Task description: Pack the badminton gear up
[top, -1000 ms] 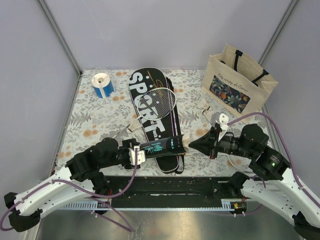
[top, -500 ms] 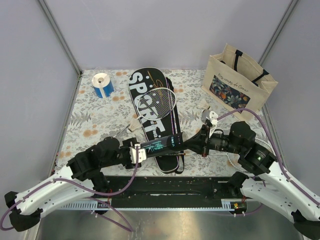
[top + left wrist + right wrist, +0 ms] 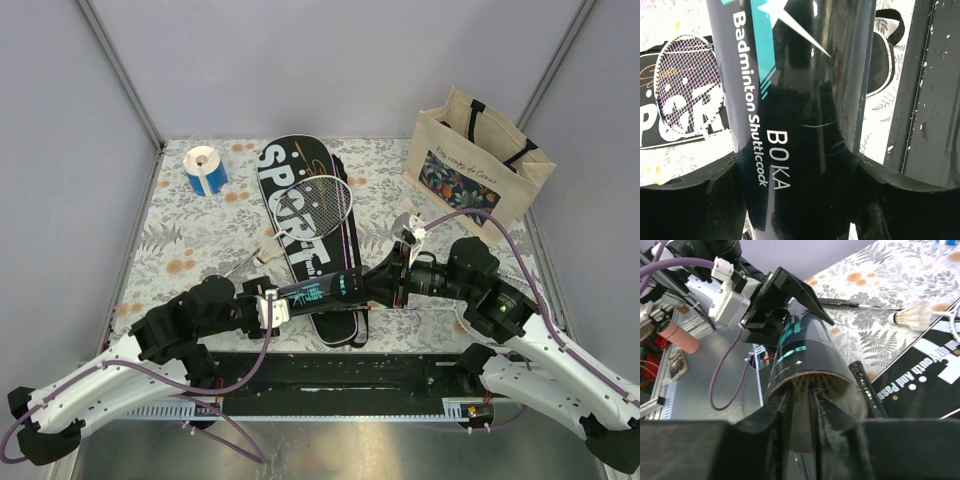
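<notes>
- Black tube [image 3: 322, 290] with teal print is held level in the air above the near part of the table [image 3: 190, 240]; the left gripper [image 3: 270, 303] has its fingers pressed against both sides of the tube's left end
- the right gripper [image 3: 799, 422] is at the tube's open mouth, its fingers drawn narrow and, as far as the right wrist view shows, pinching a white feather shuttlecock [image 3: 812, 382] just inside the rim
- the step in hand looks like loading that shuttlecock; it should go best if the push runs straight along the tube's axis, so the feathers do not snag on the rim; the pinch should let go only once the skirt is well inside; the left grip needs to be firm, yet not enough to dent the wall
- under the tube's middle lies the black case lettered SPORT [image 3: 300, 225], reaching toward the far edge, with a white-framed racket [image 3: 322, 205] on top; a loose shuttlecock [image 3: 270, 245] sits just left of it
- beige tote bag [image 3: 475, 170] stands at the far right corner and a tape roll [image 3: 205, 170] at the far left; neither blocks the push; the case's near end, below the tube, is the one thing to mind
</notes>
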### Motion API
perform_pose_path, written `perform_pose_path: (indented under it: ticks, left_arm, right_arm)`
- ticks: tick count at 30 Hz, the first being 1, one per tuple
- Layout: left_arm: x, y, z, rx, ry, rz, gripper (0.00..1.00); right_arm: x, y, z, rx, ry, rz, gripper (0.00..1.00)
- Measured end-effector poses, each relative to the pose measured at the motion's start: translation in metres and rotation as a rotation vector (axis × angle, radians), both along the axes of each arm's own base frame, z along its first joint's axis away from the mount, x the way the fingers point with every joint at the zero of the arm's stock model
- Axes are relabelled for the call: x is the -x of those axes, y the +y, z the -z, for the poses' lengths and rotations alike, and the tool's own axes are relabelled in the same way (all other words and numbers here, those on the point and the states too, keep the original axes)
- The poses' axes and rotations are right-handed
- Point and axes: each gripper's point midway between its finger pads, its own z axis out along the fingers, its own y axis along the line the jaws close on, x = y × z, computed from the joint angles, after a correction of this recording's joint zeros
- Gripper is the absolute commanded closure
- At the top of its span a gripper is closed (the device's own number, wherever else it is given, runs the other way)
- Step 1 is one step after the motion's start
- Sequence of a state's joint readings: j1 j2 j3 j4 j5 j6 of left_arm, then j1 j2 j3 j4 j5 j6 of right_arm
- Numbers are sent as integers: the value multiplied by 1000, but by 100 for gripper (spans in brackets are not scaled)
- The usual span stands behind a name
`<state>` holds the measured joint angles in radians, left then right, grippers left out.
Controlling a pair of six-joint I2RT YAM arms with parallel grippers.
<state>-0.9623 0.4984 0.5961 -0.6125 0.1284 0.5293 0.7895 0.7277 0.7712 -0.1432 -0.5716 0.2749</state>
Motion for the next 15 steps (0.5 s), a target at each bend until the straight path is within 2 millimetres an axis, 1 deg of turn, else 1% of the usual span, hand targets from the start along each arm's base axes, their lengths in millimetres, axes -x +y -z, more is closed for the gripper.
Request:
perform_pose_path:
  ticks: [1,3,5,8,11,13,15]
  left_arm:
    - [0,0,0,0,-1,1,100]
    - [0,0,0,0,-2,1,100]
    - [-1,0,-1,5,-1,-6,100]
    - [-5,1,-3,12,-9,-36,100]
    - [-10,4,-5,12,-17,-72,100]
    - [-15,6,-7,9,-22,-105,100]
    - [-24,11,-12,12,-34,-171,100]
  right_arm:
    - [-1,-1,0,-2,5,10,59]
    - [-5,-4,-2,-5,11,53,52]
    - [-9,-10,-5,-14,22,106,47]
    - [-14,-25,-17,-53,29,204,39]
    - [-21,-43,-35,-124,30,328,35]
    - [-24,-55,-47,-174,22,391,34]
    - [-29,-66,-58,-223,22,462,34]
